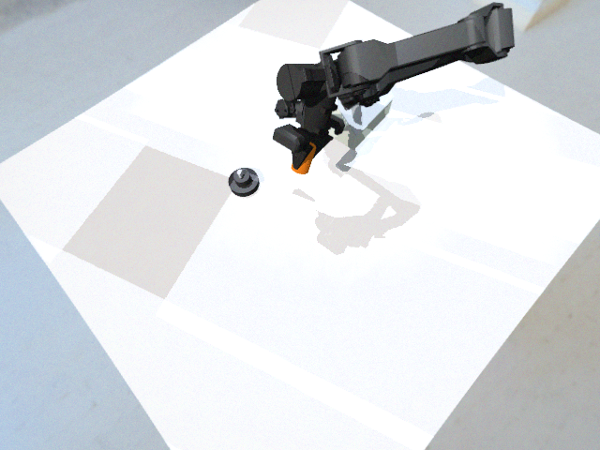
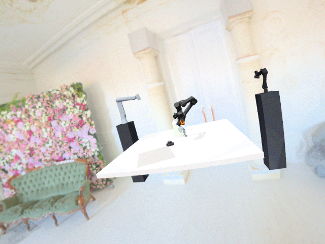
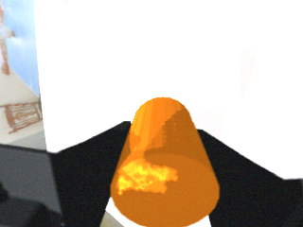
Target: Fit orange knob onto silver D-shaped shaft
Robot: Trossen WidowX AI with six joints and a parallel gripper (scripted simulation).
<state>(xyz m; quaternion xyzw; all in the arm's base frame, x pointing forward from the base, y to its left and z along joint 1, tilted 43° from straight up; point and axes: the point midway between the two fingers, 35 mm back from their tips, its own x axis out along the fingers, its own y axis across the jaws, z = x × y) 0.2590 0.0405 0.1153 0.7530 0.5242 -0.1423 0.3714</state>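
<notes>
In the top view a flat grey-beige square patch (image 1: pixel 145 220) lies at about 9 o'clock on the smooth white table (image 1: pixel 338 314). Just right of it stands the pedestal (image 1: pixel 244 182), a dark round stepped disc with a short silver shaft (image 1: pixel 242 175) rising from its middle; the shaft's flat side is too small to make out. At 3 o'clock from the pedestal, near but apart, hangs the gripper (image 1: pixel 304 159), matte black and angular, clamped on the knob (image 1: pixel 303 166). Only a glossy orange sliver of the knob shows below the black fingers, tilted, with its lower end pointing toward 7 o'clock. The knob is off the table: its small shadow falls separately at about 5 o'clock. Farther right the boxy dark-grey arm (image 1: pixel 416 48) reaches in from 2 o'clock, and its broken shadow spreads at about 5 o'clock from the gripper.

In the exterior view a green tufted sofa (image 2: pixel 44 189) and a wall of pink flowers (image 2: pixel 44 131) stand at left. The pedestal (image 2: pixel 169 143) sits on the thin white slab of the table (image 2: pixel 183 162), with the knob (image 2: pixel 182 122) held well above it at about 1 o'clock.

The wrist view shows the knob (image 3: pixel 163 165) as a smooth, shiny orange tapered cylinder, its narrower rounded end pointing to 12 o'clock, wedged between two black fingers that flank it left and right. Its hole is not visible.
</notes>
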